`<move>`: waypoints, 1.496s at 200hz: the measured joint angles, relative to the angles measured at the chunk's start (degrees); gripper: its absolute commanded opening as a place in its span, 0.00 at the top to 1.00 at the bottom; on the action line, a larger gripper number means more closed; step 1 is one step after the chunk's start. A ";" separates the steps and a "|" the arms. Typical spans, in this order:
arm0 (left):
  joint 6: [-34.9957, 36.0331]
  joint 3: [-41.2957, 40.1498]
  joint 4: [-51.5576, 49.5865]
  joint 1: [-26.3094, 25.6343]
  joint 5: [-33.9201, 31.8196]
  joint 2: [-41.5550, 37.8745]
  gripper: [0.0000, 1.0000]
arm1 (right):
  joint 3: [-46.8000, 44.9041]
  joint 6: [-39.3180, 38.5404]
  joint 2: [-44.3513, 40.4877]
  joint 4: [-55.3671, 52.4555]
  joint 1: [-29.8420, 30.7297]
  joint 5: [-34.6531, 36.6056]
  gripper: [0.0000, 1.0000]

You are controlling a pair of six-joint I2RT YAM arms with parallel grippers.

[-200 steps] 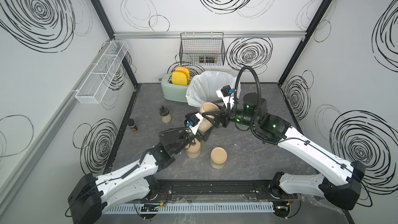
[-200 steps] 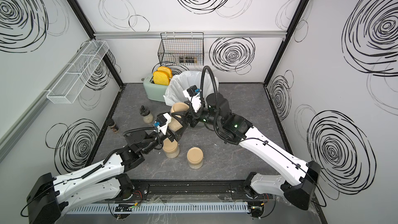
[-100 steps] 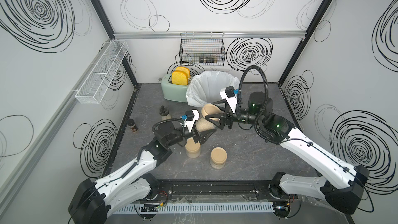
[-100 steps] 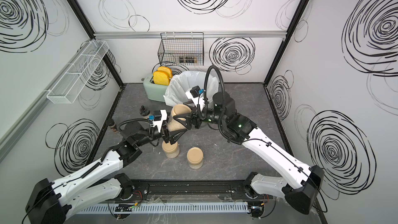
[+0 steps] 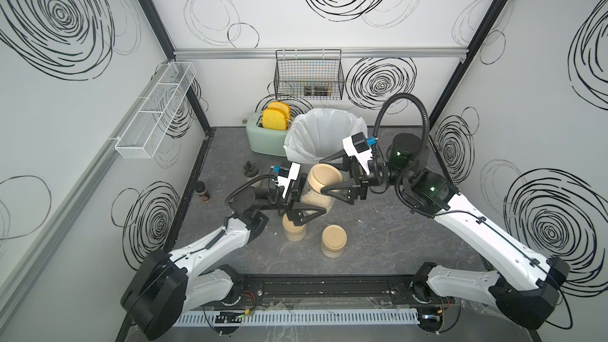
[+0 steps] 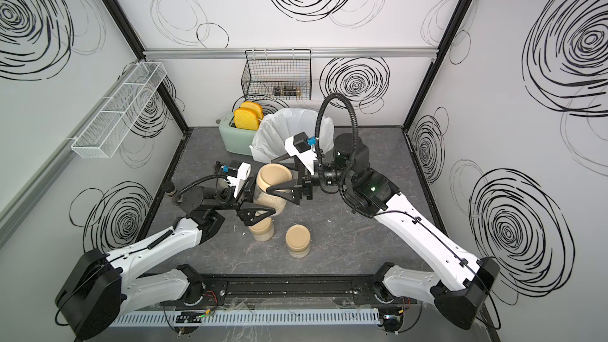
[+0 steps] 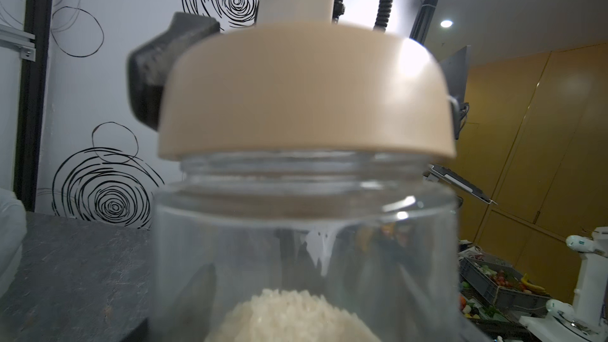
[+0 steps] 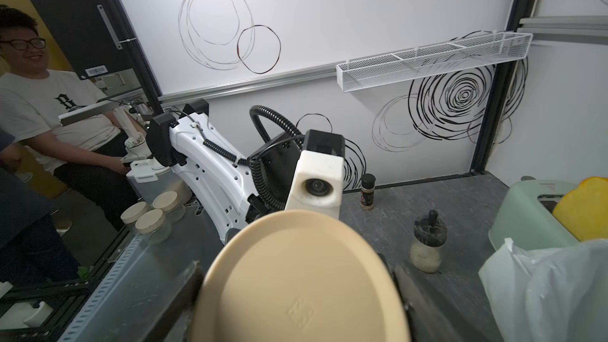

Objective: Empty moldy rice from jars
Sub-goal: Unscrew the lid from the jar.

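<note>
A clear jar [image 5: 317,197] with moldy rice [image 7: 292,317] in its bottom hangs tilted above the table, in front of the bin. My left gripper [image 5: 311,205] is shut on its glass body. The jar's tan lid [image 5: 324,176] sits on the mouth, and my right gripper [image 5: 323,175] is shut on it, a dark finger [image 8: 184,291] pressed against the rim on each side. Two more lidded jars stand on the table: one [image 5: 294,228] just below my left gripper, the other [image 5: 334,240] to its right. Both top views show the same hold [image 6: 270,176].
A white-lined bin [image 5: 296,133] stands just behind the held jar, with a mint toaster [image 5: 260,143] holding bread to its left. A black-capped bottle [image 5: 250,171] and a dark spice shaker [image 5: 202,190] stand near the left wall. A wire basket [image 5: 309,77] hangs on the back wall.
The left arm has raised its elbow and carried the jar slightly toward the front. The right gripper has moved with it, staying at the lid.
</note>
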 measured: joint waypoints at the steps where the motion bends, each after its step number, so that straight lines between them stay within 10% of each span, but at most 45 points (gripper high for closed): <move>1: -0.07 0.00 0.07 0.00 0.07 0.00 0.46 | 0.00 0.00 0.00 0.00 0.00 -0.09 0.40; 299: -0.90 0.09 -0.15 -2.34 -0.39 -0.15 0.46 | -0.24 -0.79 1.75 4.33 -4.02 -12.98 0.37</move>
